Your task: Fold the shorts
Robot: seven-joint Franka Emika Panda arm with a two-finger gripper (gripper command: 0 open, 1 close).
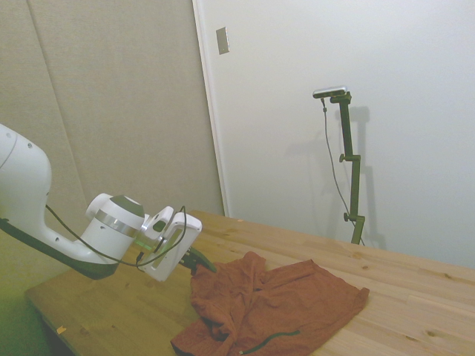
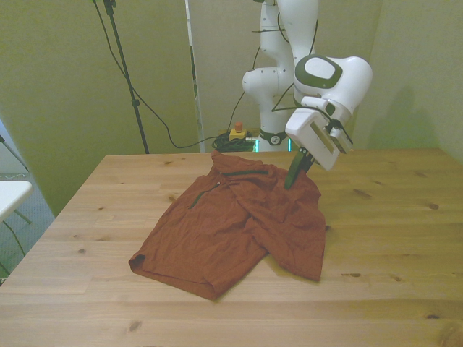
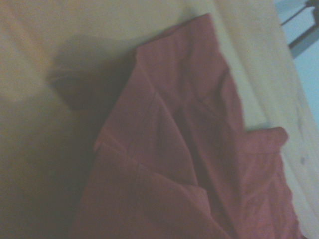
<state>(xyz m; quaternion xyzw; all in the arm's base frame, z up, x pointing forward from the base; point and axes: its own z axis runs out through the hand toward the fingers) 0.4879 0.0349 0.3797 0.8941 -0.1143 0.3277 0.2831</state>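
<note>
Wooden table (image 2: 405, 238), hand (image 2: 293, 177) gripping shorts (image 2: 231, 224)

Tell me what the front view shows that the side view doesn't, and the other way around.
Only the front view shows the shorts' whole spread and a black cable hanging behind the table. Only the side view shows the white wall. Both show dark pocket trim and the gripper shut on the shorts' lifted corner.
</note>
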